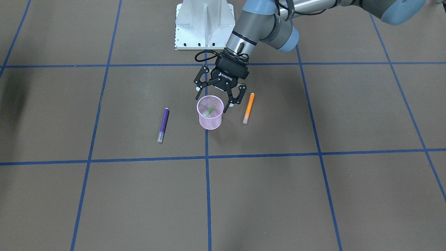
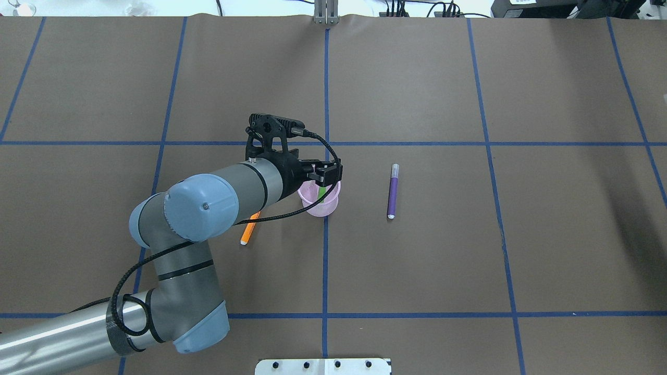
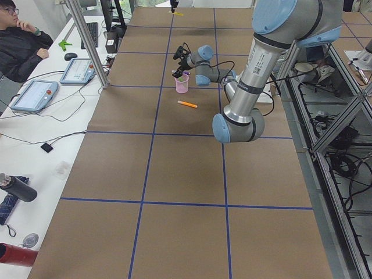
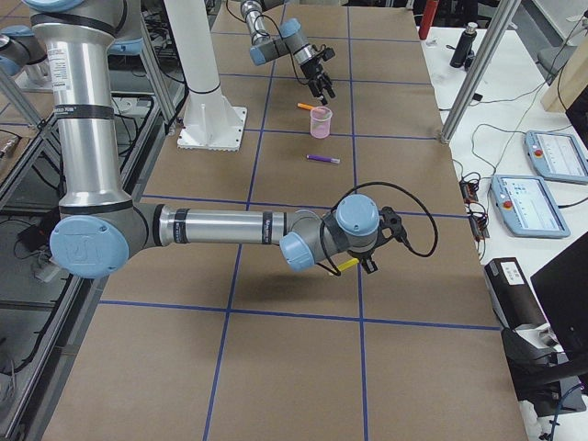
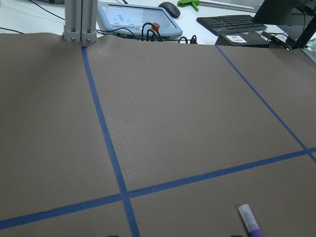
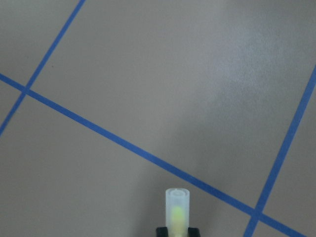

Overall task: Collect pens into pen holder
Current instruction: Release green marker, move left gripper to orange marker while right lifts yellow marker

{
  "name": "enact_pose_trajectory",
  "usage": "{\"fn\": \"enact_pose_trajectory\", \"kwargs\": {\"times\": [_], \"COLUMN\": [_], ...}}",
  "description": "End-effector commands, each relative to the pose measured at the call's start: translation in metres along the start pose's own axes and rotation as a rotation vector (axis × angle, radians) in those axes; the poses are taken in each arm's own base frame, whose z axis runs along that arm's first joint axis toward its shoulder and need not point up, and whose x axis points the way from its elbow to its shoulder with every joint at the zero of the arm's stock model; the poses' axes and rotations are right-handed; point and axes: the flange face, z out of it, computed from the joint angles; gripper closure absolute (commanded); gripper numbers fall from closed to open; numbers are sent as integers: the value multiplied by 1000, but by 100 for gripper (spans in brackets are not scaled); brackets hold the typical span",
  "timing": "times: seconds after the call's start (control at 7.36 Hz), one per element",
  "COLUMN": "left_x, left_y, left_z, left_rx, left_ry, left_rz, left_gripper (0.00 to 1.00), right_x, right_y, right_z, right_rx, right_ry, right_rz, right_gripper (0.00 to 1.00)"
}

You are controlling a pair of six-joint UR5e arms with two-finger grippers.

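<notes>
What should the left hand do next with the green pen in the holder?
Probably lift clear and move to the orange pen: the left hand hangs open over the pen holder, the green pen is inside, and the orange one lies closest, beside the holder.

From behind and from across, we look down on the table [image 2: 417, 78]. Two side cameras look along it from far. Wrist cameras sit close to it. The far views share the pen holder [image 1: 210, 122].
</notes>
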Motion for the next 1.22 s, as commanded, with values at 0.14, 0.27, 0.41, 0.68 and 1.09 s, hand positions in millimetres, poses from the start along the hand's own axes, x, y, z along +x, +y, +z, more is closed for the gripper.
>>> {"fn": "enact_pose_trajectory", "kwargs": {"times": [0.14,0.27,0.41,0.68,1.09], "left_x": [-72,-91,-107,-122,-129], "left_y": [-31,-49,-66,-64,-32], "left_z": [-17,-38,-47,-49,-8], "left_rx": [-274,-349,-394,-494,-606], "left_ry": [-69,-74,-77,-158,-156], "left_rz": [-33,-61,-91,-3,57], "left_gripper": [1,2,3,3,3], "right_x": [-78,-98,-120,-179,-255], "right_y": [-50,-61,-73,-87,-91], "right_z": [-49,-57,-59,-30,23], "right_rx": [117,136,153,256,379], "right_ry": [-23,-37,-47,-83,-154], "right_rz": [103,109,121,117,172], "right_gripper": [100,100,100,100,100]}}
